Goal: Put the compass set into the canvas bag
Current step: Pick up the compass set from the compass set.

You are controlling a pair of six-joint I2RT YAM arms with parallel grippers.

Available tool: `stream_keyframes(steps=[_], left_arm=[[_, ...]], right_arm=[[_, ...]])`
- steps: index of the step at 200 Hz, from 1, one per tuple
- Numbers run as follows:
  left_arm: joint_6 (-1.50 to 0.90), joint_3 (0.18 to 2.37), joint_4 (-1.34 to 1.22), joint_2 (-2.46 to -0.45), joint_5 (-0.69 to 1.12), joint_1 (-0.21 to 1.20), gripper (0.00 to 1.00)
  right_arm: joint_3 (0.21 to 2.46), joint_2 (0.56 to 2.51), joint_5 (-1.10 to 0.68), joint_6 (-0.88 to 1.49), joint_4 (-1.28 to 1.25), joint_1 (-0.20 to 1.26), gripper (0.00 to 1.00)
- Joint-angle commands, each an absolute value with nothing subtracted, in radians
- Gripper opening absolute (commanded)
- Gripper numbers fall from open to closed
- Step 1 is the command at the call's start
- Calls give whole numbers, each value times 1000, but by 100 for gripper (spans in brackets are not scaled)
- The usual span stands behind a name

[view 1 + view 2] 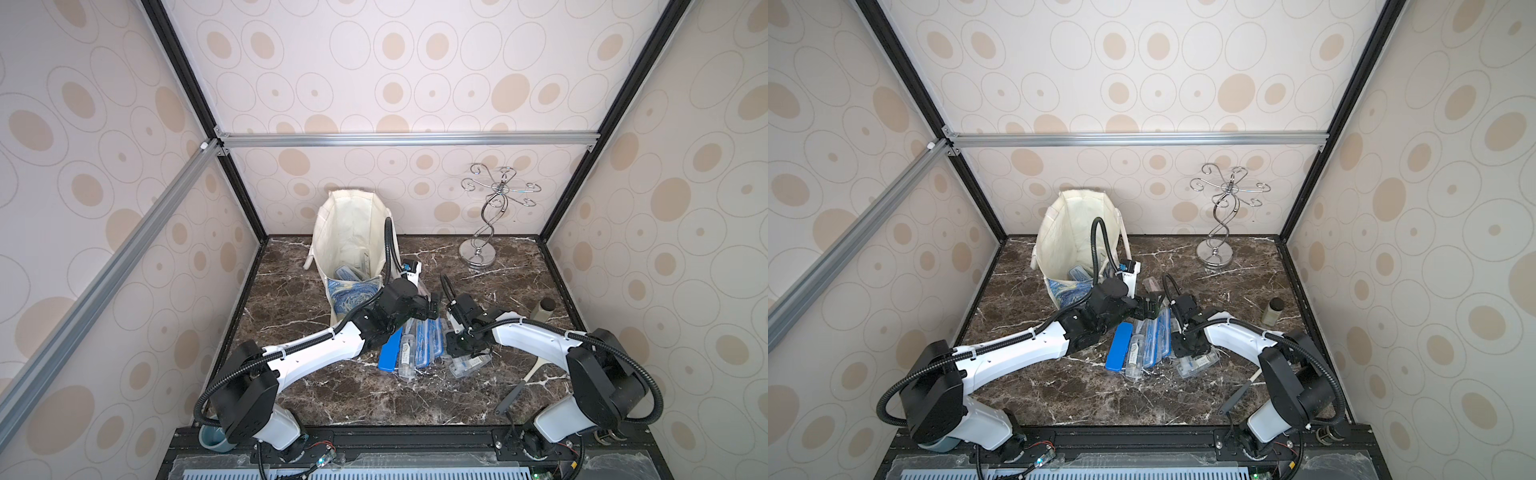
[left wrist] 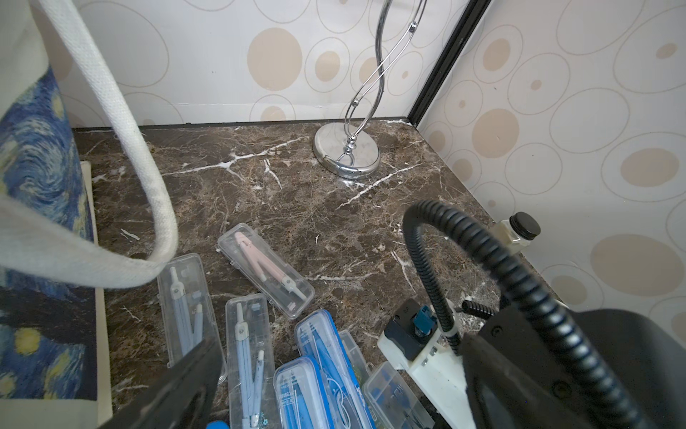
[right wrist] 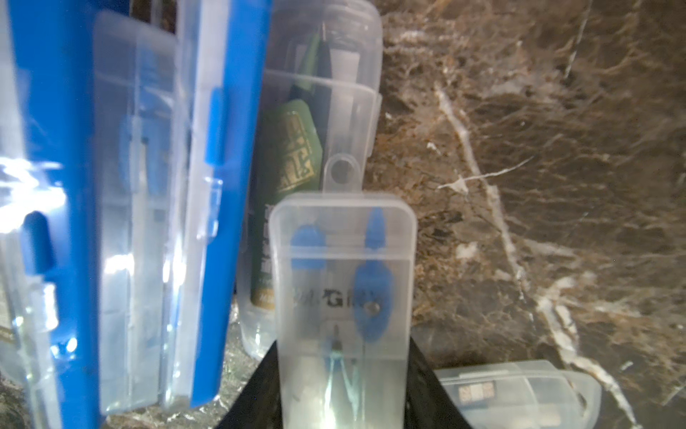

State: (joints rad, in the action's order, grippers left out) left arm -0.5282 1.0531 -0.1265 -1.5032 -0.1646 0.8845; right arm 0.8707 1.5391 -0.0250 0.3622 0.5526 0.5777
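Observation:
The canvas bag (image 1: 353,232) (image 1: 1073,232) stands open at the back left, its blue starry print (image 2: 33,167) facing the front. At least two compass sets lie inside it. Several more compass sets (image 1: 415,345) (image 1: 1142,345) in clear and blue cases lie piled mid-table. My right gripper (image 3: 343,371) is shut on a clear case holding a blue compass (image 3: 345,289) at the pile's right edge (image 1: 469,365). My left gripper (image 1: 432,305) hovers open over the pile's far end, beside the bag, holding nothing.
A chrome wire stand (image 1: 478,253) rises at the back right. A small black-capped bottle (image 1: 542,309) sits by the right wall. A grey-handled tool (image 1: 525,380) lies front right. The bag's strap (image 2: 148,193) hangs close to the left wrist.

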Motion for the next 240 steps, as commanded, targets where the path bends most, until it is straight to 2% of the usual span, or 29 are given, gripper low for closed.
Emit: stream_keyframes(steps=[1, 71, 129, 188, 240], left_arm=[[-520, 1064, -127, -1493, -181, 886, 100], [-509, 1045, -186, -1475, -143, 887, 100], [-519, 942, -445, -1452, 17, 899, 100], [-508, 884, -669, -1524, 84, 961, 95], [-556, 919, -775, -1637, 112, 983, 90]], right_arm=[[898, 1538, -11, 380, 552, 586, 40], [983, 1431, 52, 376, 555, 526, 40], [1068, 1365, -44, 399, 508, 350, 39], [1157, 1326, -104, 441, 437, 299, 39], [1160, 1280, -164, 469, 395, 296, 39]])
